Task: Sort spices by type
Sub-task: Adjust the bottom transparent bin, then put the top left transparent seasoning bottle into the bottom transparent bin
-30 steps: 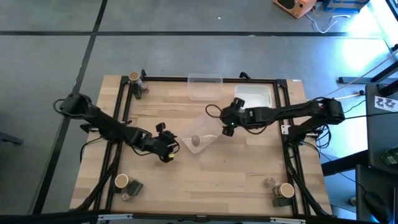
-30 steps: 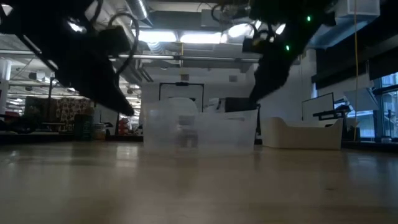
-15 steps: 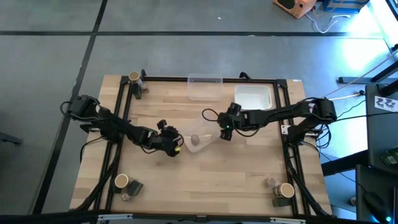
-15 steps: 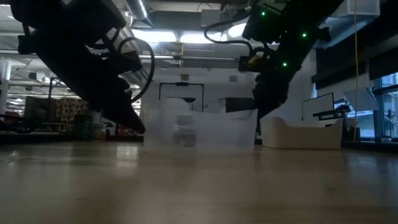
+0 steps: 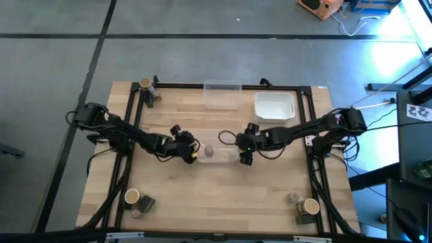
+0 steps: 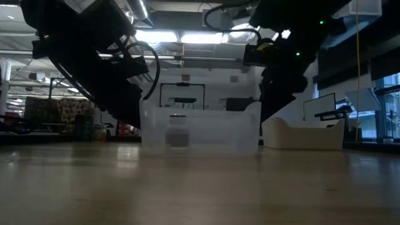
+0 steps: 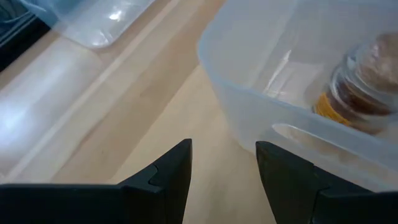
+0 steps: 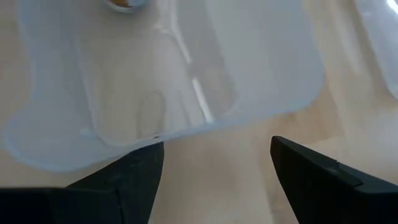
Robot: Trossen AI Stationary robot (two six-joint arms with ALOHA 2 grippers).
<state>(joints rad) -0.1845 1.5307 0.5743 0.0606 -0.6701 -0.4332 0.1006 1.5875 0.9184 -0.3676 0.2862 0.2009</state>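
Note:
A clear plastic bin sits flat on the middle of the table, its long side running left to right. One small grey-brown round jar stands inside it, also seen in the left wrist view as jar. My left gripper is open at the bin's left end, and its fingers sit just short of the bin's corner. My right gripper is open at the bin's right end, with the end lip ahead of its spread fingers. Other spice containers stand in groups at the table's corners. My left gripper is close to the bin's left end wall, and I cannot tell whether a finger touches it. My right gripper faces the bin's right end lip, and I cannot tell whether it touches it.
A second clear bin and a white rectangular tray lie at the far edge. Jars cluster at the far left corner, near left corner and near right corner. Black frame rails run along both sides.
The bin lay slanted across the table and has turned about, so it now lies left to right, carrying the jar with it. My right gripper has moved toward the near edge. My left gripper has moved toward the far edge, up to the bin's left end.

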